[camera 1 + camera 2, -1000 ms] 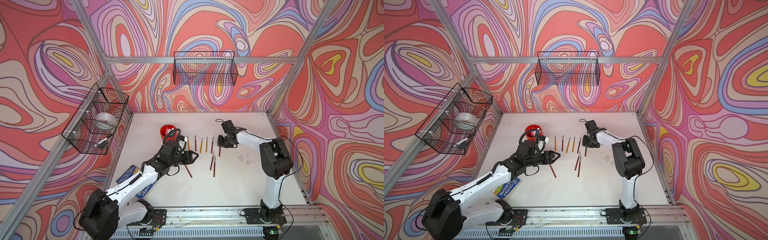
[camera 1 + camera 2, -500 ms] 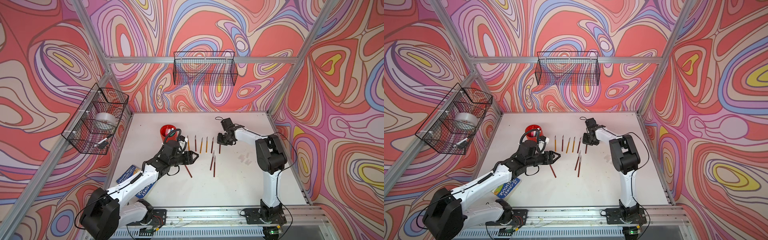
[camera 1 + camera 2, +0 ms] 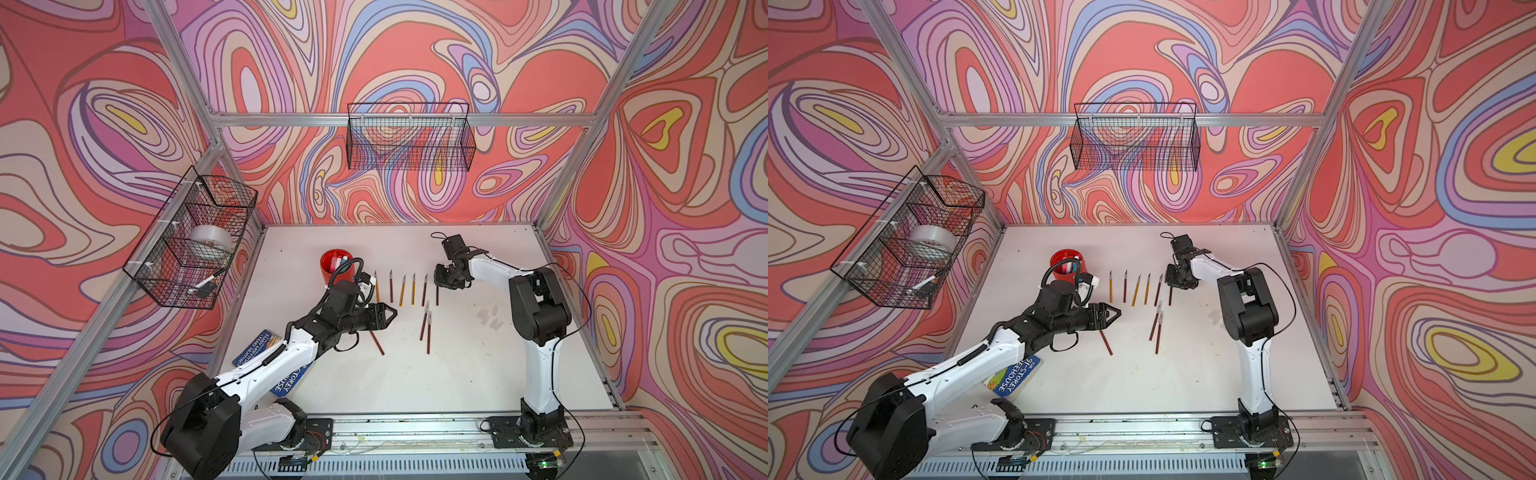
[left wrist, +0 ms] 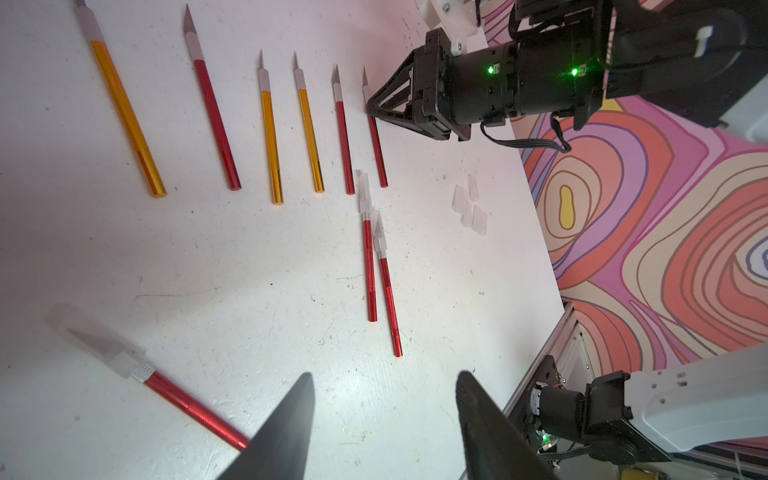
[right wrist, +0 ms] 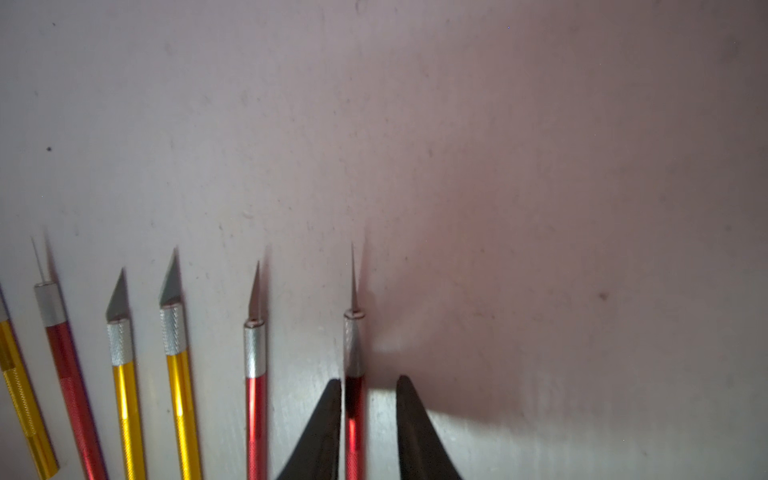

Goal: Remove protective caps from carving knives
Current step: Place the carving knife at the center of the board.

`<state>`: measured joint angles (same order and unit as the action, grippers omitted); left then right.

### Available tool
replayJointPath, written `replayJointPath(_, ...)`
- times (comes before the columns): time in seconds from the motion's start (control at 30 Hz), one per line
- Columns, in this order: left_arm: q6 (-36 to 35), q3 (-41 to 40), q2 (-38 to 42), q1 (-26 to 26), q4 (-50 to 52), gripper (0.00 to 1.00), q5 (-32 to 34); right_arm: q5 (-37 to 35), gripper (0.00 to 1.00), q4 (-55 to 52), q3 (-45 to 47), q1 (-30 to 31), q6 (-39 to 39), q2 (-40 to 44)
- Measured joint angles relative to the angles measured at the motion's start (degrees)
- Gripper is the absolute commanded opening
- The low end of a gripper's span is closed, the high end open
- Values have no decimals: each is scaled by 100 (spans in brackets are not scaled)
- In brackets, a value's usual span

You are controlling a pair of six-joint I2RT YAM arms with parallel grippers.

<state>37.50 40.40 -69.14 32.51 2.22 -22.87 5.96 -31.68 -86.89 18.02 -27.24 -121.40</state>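
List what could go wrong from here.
1. The right gripper, jaws open, straddles the end red knife; lifting away crooked might nudge it into the neighbouring knife.
2. The left gripper hovers open near a capped knife lying askew; its clear cap is faint, so a grasp may miss.

The near middle of the table (image 3: 415, 382) is bare, with lots of room. The far strip behind the row of knives (image 3: 402, 291) is bare too. Gaps between those knives are thin. A red cup (image 3: 326, 270) blocks the far left, a book (image 3: 286, 380) the near left, and loose caps (image 3: 494, 323) lie on the right.
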Motion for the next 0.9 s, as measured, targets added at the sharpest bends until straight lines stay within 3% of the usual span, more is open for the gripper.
replayJointPath(0.57,22,2,57,0,155,58,13,271,36,11,330,-11,0,271)
replayJointPath(0.9,120,0,291,0,393,58,402,284,39,11,953,-2,20,1071)
